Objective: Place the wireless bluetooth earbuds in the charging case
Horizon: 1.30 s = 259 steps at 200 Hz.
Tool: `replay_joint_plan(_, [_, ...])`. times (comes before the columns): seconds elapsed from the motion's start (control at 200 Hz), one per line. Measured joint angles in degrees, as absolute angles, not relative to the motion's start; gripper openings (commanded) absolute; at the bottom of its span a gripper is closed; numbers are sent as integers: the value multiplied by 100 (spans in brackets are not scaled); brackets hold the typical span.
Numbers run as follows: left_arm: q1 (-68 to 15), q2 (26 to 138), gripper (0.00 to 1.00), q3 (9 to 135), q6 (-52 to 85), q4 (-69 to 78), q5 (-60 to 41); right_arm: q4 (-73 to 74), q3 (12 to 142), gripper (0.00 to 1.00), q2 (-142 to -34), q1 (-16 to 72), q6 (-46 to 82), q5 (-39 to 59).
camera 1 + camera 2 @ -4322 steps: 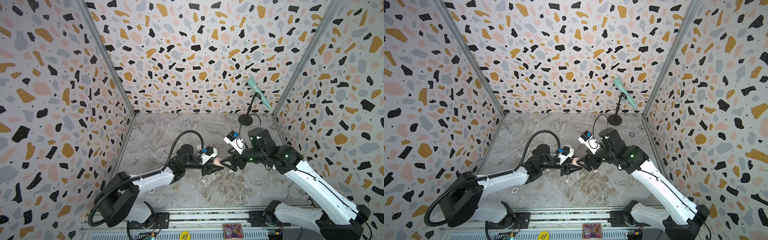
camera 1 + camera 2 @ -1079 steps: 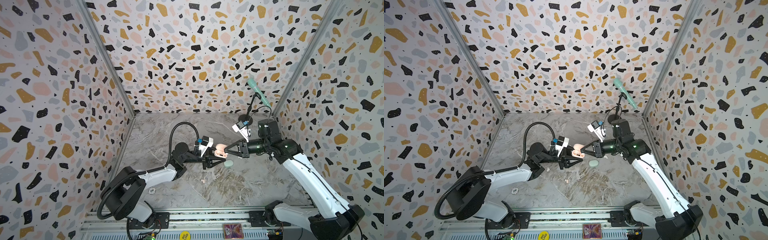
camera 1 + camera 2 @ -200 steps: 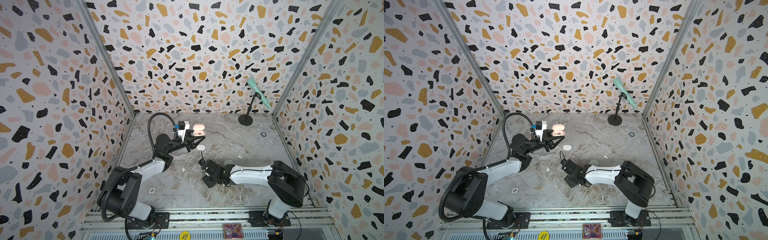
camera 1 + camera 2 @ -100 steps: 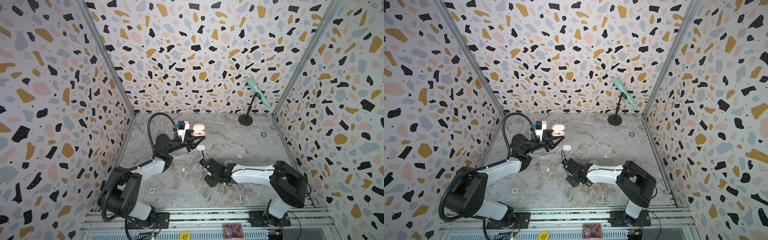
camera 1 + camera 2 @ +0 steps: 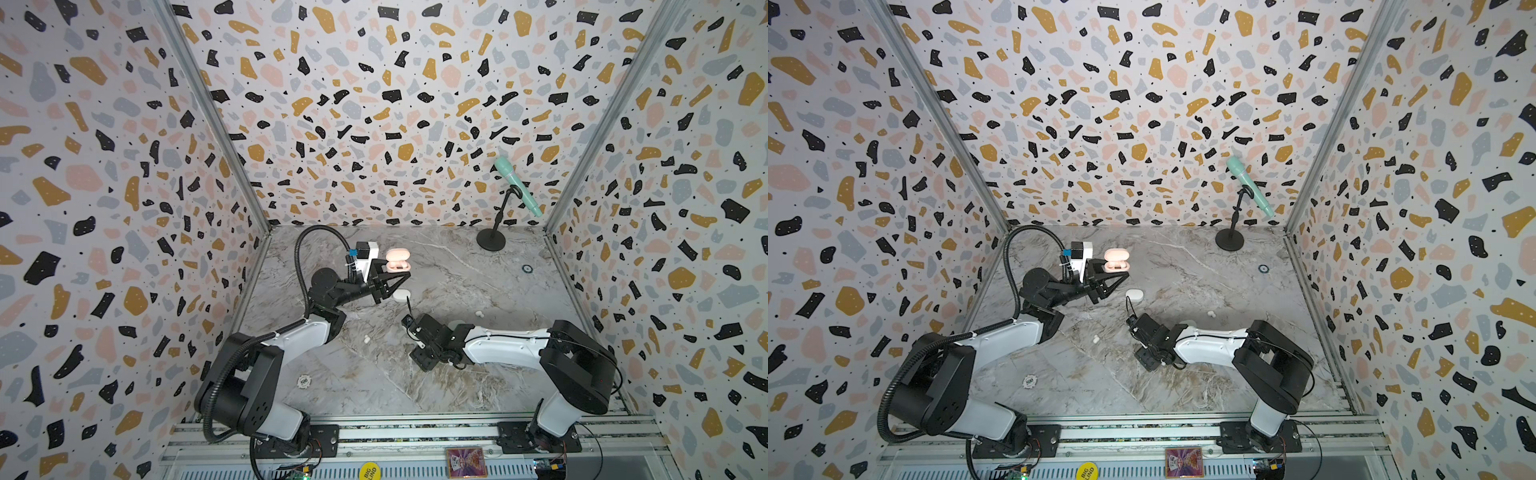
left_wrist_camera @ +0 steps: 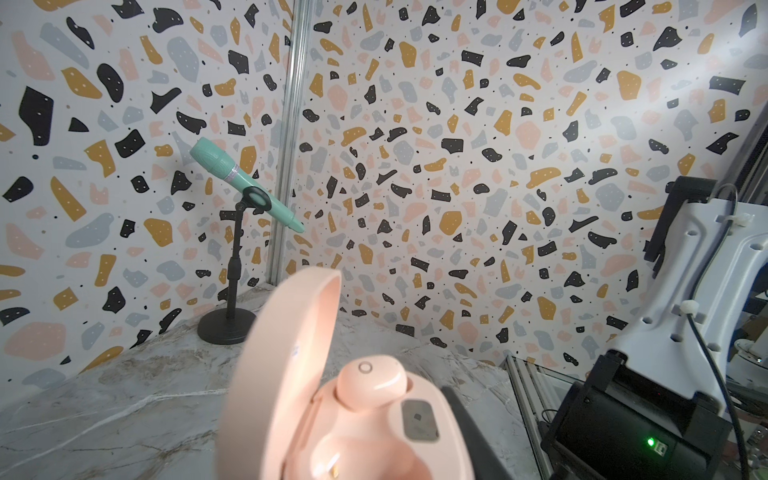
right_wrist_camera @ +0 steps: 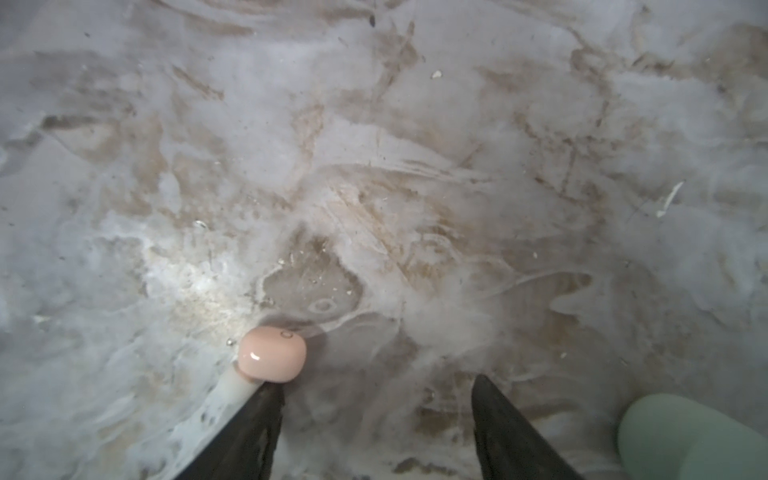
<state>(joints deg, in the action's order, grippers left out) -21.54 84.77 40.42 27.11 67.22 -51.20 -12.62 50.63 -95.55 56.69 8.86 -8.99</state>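
**One pink earbud seated, the second lying loose on the table**

The loose earbud (image 7: 272, 359) lies on the table (image 5: 478, 382) at the tip of one finger of the right gripper (image 7: 378, 386). It is ahead of the gap, not in it. Contact is unclear because the view is soft. The jaws stand apart and hold nothing.

Five seconds ago the right arm met the case in mid-air. It has since dropped low, and in the last second it only crept. My read is that the second pick is under way but not yet gripped.

The case (image 5: 398, 259), lid up, is clamped in the left gripper (image 5: 395, 282), which has raised it back-left. The seated earbud (image 6: 370, 382) fills one socket and the other is bare.

Room: there is bare marble ahead of the right gripper. The mint case (image 7: 685, 436) sits near, outside the other finger. The white case (image 5: 401, 295) sits beside the left gripper's tip. Table edges, walls and the mic (image 5: 517, 187) are well apart.
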Motion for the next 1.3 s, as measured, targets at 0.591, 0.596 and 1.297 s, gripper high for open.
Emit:
replay_joint_plan(0.591, [-2154,8477,23,4042,2773,6737,-5157,-2161,5883,74,-9806,5520,926,-993])
replay_joint_plan(0.596, [-2154,8477,23,4042,2773,6737,-5157,-2171,5889,74,-9806,5518,934,-991])
replay_joint_plan(1.297, [-2016,8462,23,4088,2381,6300,-5162,-2716,6351,32,-9773,5411,3723,611])
